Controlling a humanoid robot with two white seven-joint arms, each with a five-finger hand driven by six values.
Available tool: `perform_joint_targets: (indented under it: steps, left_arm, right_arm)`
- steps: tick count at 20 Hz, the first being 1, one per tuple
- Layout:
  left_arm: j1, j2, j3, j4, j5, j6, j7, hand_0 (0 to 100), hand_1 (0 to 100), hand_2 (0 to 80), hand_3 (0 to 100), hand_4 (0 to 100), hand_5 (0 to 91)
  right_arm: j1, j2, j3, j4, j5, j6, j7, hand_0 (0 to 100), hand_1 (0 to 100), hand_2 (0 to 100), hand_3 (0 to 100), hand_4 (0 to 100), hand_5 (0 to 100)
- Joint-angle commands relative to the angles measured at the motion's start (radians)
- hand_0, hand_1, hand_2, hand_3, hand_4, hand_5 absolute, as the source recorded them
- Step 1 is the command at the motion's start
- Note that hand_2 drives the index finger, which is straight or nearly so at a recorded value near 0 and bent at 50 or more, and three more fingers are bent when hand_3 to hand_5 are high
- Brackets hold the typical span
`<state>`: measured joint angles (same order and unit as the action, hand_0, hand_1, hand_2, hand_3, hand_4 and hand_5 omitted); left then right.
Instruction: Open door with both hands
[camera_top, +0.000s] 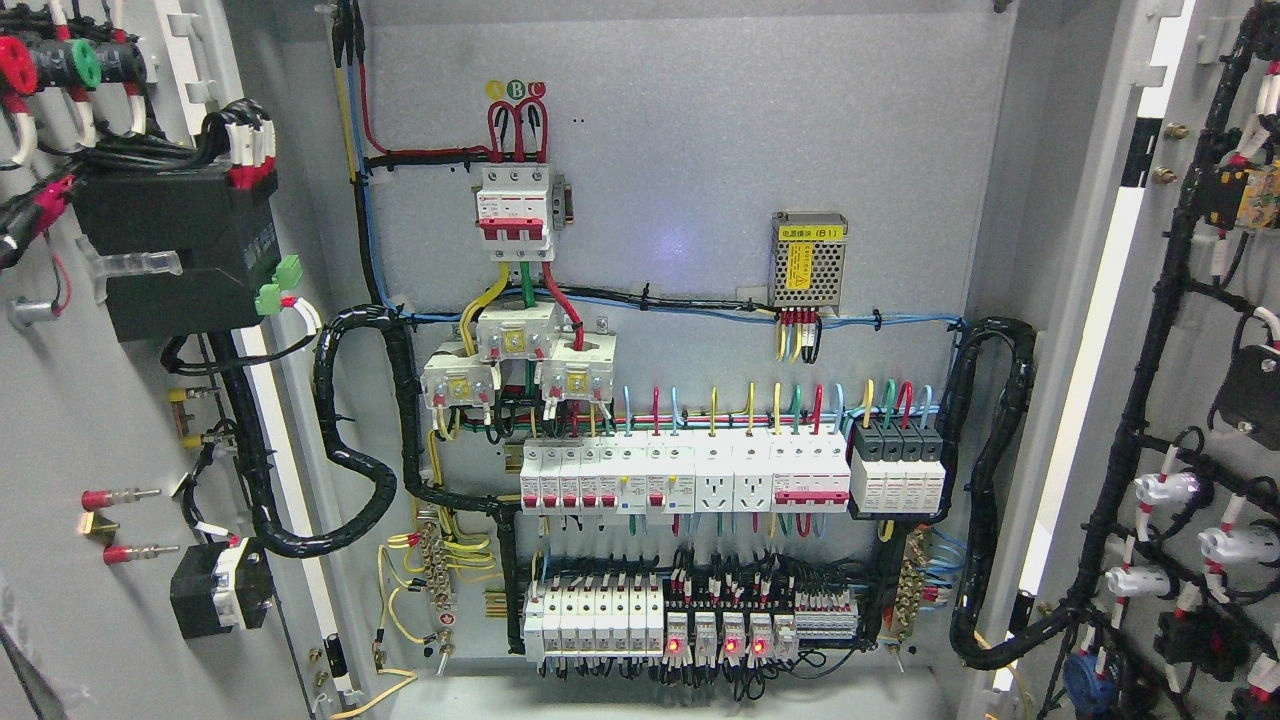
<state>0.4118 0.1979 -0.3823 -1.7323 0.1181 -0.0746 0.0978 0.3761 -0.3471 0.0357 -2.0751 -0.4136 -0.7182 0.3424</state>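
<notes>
Already both doors stand wide open: the left door (70, 420) swung out on one side, the right door (1180, 400) on the other. Between them sits the cabinet back panel (700, 200) with rows of breakers (690, 478). No robot hand shows, so I cannot tell its state. Probably nothing is left but keeping clear of the cables (350, 440).

An industrial electrical site: an open grey cabinet (690, 200) packed with circuit breakers (600, 478), relays (720, 632) and bundled wiring (350, 440).
</notes>
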Motion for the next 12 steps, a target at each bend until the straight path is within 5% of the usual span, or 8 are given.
perform_joint_targets:
  steps: [1, 12]
  left_arm:
    - [-0.041, 0.054, -0.066, -0.372, 0.000, -0.028, -0.003, 0, 0, 0.0, 0, 0, 0.0]
    - [-0.054, 0.025, -0.056, -0.372, 0.000, -0.267, -0.003, 0, 0, 0.0, 0, 0, 0.0]
  right_arm:
    - [-0.025, 0.025, -0.057, -0.013, -0.004, -0.001, 0.000, 19, 0, 0, 0, 0, 0]
    - [-0.040, 0.017, -0.131, 0.000, -0.089, 0.034, 0.000, 19, 0, 0, 0, 0, 0]
